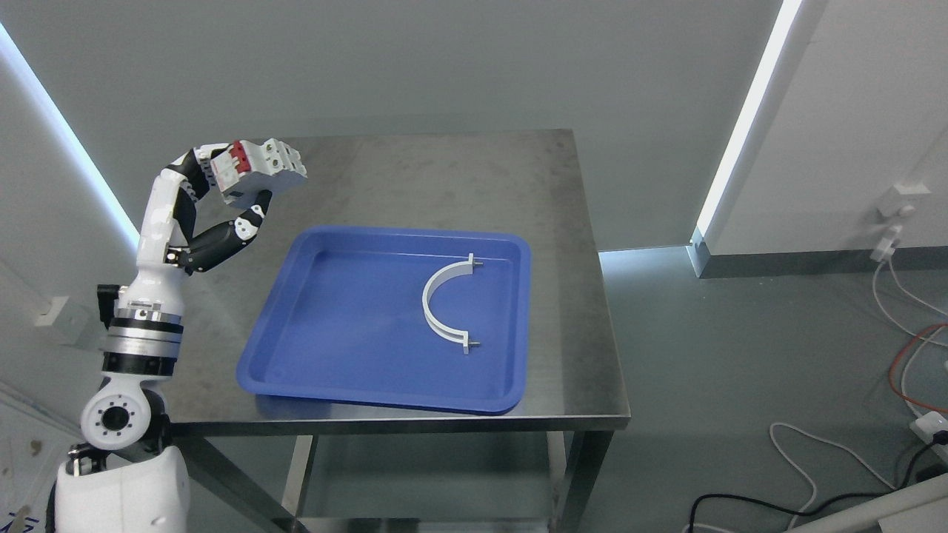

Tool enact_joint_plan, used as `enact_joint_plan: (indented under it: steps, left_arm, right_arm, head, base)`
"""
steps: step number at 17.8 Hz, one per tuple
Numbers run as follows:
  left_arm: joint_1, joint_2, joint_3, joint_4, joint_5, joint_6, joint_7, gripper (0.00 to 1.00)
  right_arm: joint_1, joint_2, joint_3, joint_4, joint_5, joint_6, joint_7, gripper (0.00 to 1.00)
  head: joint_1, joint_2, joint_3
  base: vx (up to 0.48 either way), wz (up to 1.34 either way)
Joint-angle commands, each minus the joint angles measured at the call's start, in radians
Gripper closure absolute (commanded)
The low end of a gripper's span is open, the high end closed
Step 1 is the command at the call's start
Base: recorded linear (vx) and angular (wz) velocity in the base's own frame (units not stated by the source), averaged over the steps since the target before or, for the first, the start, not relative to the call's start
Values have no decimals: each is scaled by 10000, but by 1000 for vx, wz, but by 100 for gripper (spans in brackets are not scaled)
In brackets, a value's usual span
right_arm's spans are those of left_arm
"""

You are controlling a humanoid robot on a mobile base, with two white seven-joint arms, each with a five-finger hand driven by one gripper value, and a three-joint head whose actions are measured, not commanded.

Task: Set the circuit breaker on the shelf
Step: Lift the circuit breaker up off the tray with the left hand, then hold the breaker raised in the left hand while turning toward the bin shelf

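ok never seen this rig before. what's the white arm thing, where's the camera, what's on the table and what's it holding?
There is a single picture, taken from a camera on a humanoid robot's head, looking down. The white jointed limb at the lower left is its left arm, ending in a fingered left hand. That hand grips a circuit breaker, white with a red switch, raised above the steel table. On the table sits a blue tray holding one white curved clamp. The right arm is out of view.

The left arm rises beside the tray, its left hand clasping the circuit breaker.
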Motion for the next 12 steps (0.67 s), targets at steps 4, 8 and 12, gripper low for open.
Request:
enact_joint_plan:
  steps: [4, 8, 12]
  left_arm:
    - [1448, -461, 739, -1291, 776, -301, 1169, 96]
    - [1525, -461, 785, -1367, 807, -363, 1154, 95]
    - [1525, -461, 815, -1444, 807, -363, 1139, 96]
  right_arm:
    - [1, -175, 199, -16, -14, 119, 2, 0]
    - [1, -175, 199, -1, 1, 119, 2, 0]
    - [1, -175, 199, -1, 1, 104, -13, 0]
  head:
    - [0, 0, 0]
    - [0, 0, 0]
    - [0, 0, 0]
  base:
    - [17, -55]
    - [0, -3]
    - [-48, -10]
